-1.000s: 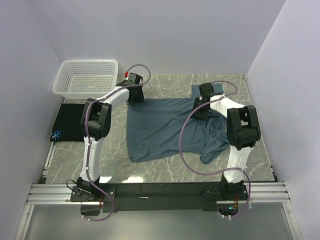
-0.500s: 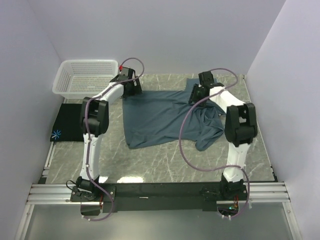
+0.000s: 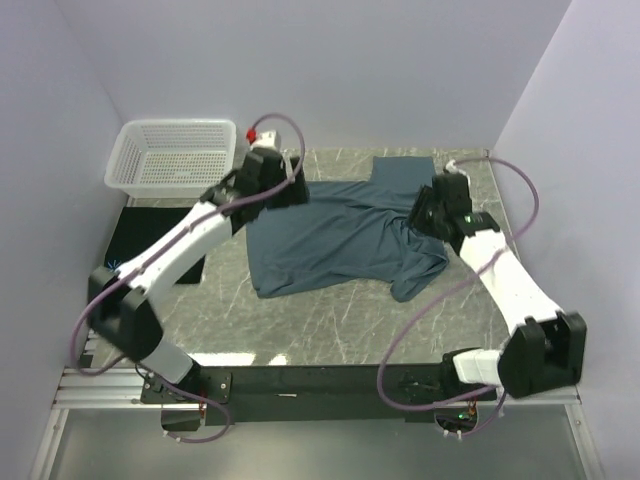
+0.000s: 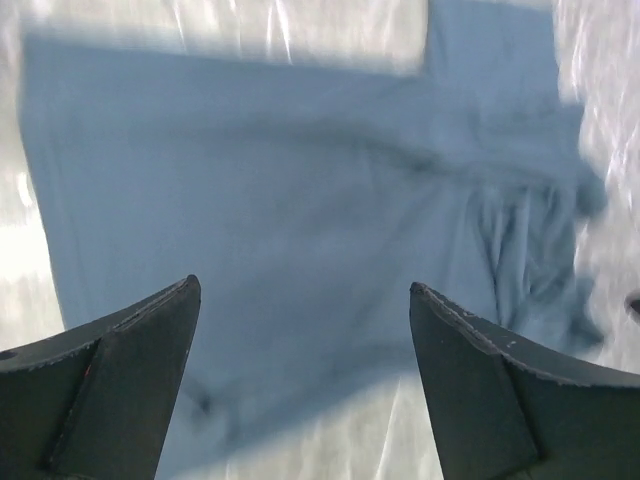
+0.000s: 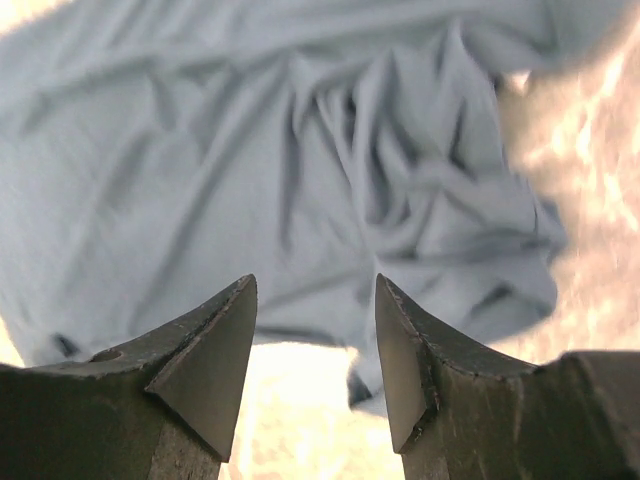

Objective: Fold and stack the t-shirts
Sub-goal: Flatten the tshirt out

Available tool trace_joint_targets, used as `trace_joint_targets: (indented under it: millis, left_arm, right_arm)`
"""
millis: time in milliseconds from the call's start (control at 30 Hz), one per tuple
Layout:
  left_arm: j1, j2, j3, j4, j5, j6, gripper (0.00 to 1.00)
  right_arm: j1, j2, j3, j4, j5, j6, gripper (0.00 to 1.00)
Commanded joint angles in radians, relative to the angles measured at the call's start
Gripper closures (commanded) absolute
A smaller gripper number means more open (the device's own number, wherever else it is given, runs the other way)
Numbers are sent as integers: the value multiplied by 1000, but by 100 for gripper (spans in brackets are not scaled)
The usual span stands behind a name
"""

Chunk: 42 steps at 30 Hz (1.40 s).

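Left gripper (image 3: 288,190), wide open and empty, hangs over the blue shirt's (image 3: 330,235) far-left corner. Right gripper (image 3: 424,213), part-open and empty, is nearer its bunched right side.

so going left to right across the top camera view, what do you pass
white basket → left gripper → slate-blue t-shirt → right gripper; the black t-shirt shares the basket's span, so it's left out
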State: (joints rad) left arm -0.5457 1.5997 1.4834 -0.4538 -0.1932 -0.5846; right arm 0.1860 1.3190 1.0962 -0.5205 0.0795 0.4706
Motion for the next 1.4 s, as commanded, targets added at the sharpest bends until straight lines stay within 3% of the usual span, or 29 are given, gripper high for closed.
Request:
trace_joint_targets:
  millis: [0, 133, 300, 533, 700, 1000, 1367]
  left_arm:
    - [-57, -91, -218, -82, -95, -157, 9]
    - [-141, -228, -359, -118, -172, -329, 14]
    - [-166, -259, -460, -175, -252, -562, 24]
    - [-166, -74, -302, -317, -307, -734, 38]
    - [-166, 94, -146, -440, -301, -802, 43]
    - [-165, 311, -11, -597, -264, -839, 45]
    - [-165, 306, -86, -594, -195, -834, 45]
  right_arm:
    - [41, -159, -149, 0, 61, 33, 42]
    - [53, -312, -291, -7, 88, 48, 42]
    - [58, -489, -422, -19, 91, 42, 42]
    - [58, -558, -476, -12, 57, 17, 42]
    - [58, -576, -490, 7, 34, 3, 42]
    - [59, -610, -510, 28, 0, -6, 42]
    - [87, -618, -516, 31, 16, -6, 42]
